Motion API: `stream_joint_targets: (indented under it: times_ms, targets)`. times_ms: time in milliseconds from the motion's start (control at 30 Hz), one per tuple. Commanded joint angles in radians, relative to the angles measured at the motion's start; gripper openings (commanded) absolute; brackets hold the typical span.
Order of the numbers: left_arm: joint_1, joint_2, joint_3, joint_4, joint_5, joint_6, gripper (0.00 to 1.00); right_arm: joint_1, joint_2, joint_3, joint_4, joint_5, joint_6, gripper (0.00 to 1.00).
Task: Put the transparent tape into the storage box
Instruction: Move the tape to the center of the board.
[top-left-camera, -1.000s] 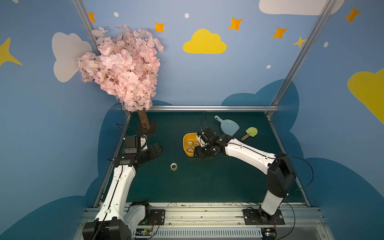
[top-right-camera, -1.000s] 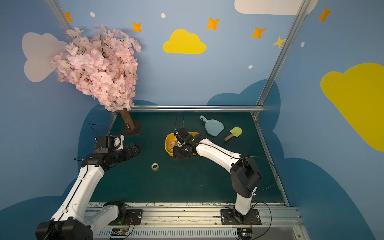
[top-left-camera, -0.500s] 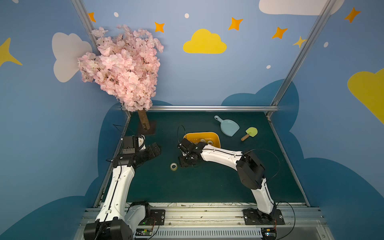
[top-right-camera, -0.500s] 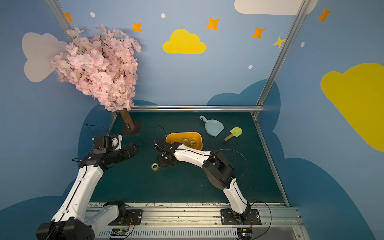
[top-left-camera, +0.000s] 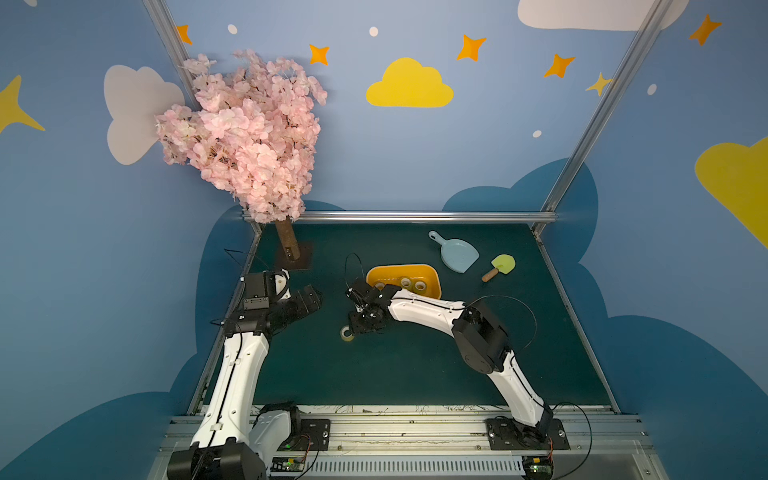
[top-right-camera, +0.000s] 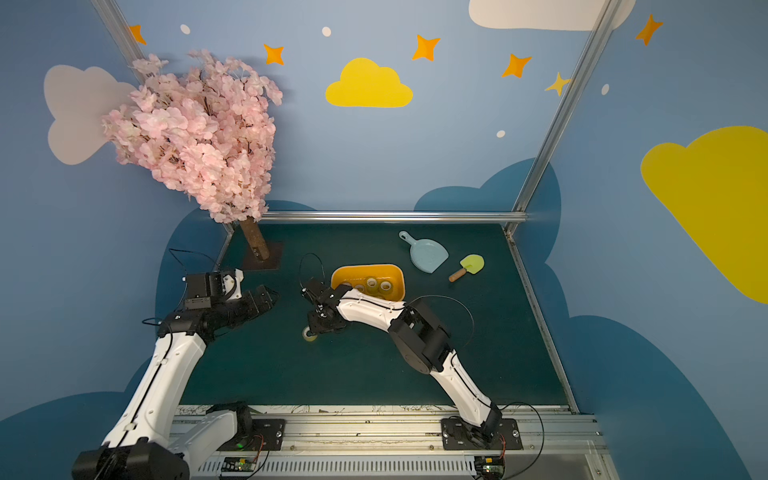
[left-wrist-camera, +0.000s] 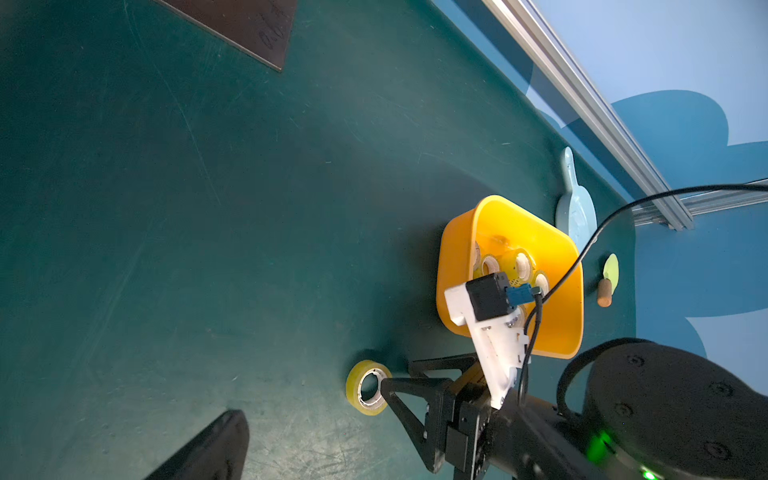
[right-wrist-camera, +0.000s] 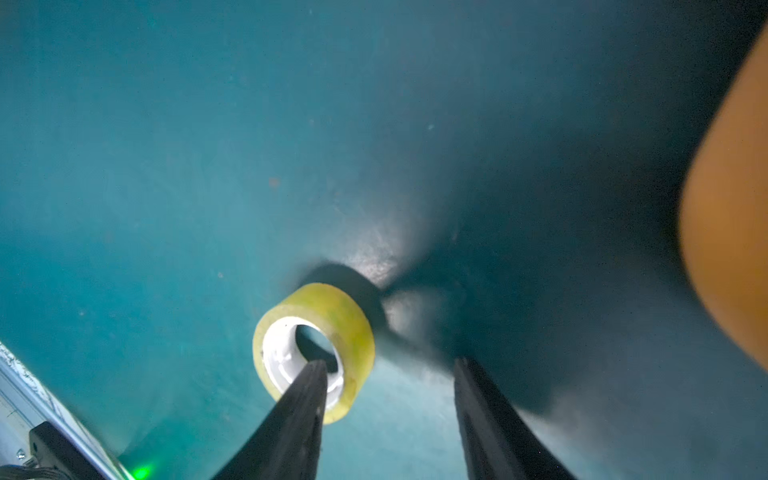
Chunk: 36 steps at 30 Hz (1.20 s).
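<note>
You are holding your right claw (right-wrist-camera: 390, 361) spread and empty low over the green mat (right-wrist-camera: 166, 166), one finger (right-wrist-camera: 299, 415) crossing the tape roll (right-wrist-camera: 332, 316) lying at its tips, while the yellow storage box (top-left-camera: 415, 266) is sitting close behind its wrist, carrying other rolls (top-left-camera: 406, 283).

Left arm (top-left-camera: 239, 374) and right arm (top-left-camera: 424, 309): same build. Smooth white shells on the links, chunky black housings (top-left-camera: 480, 338) at the joints. Black base plates (top-left-camera: 528, 434) with screws at the corners.
Wrist camera (left-wrist-camera: 488, 297): black cube on a white printed bracket, with a blue plug. A thin black cable (left-wrist-camera: 631, 203) runs from it.
Round black housing nearby has recessed screws and a green light (left-wrist-camera: 598, 442).
Left gripper (top-left-camera: 312, 296): black, blocky.
Right gripper (right-wrist-camera: 388, 361): black fingers (right-wrist-camera: 299, 415), flat, tapering to narrow tips.
</note>
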<state>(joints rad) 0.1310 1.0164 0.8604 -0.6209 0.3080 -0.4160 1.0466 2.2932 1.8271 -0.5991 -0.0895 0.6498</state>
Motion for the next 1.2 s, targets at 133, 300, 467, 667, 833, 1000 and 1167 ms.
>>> stream_joint_targets:
  times_ms: [133, 300, 467, 667, 833, 1000, 1167]
  targets:
    - [0.005, -0.016, 0.004, 0.016, 0.028, -0.005, 1.00, 0.030, 0.042, 0.020, -0.132, 0.126, -0.015, 0.51]
    - [0.005, -0.023, 0.003, 0.015, 0.024, -0.005, 1.00, 0.039, 0.004, -0.019, -0.186, 0.211, -0.015, 0.48]
    - [0.006, -0.029, 0.000, 0.019, 0.022, -0.006, 1.00, 0.037, -0.076, -0.096, -0.152, 0.229, -0.023, 0.46]
    - [0.010, -0.033, 0.000, 0.020, 0.025, -0.009, 1.00, 0.040, -0.096, -0.098, -0.104, 0.183, -0.052, 0.44]
    - [0.012, -0.032, -0.001, 0.022, 0.026, -0.008, 1.00, 0.042, -0.128, -0.115, -0.055, 0.173, -0.041, 0.44]
    - [0.012, -0.034, -0.001, 0.021, 0.024, -0.007, 1.00, 0.036, -0.109, -0.104, -0.076, 0.178, -0.040, 0.43]
    - [0.012, -0.034, -0.001, 0.021, 0.024, -0.006, 1.00, 0.031, -0.051, -0.089, -0.111, 0.176, -0.033, 0.42]
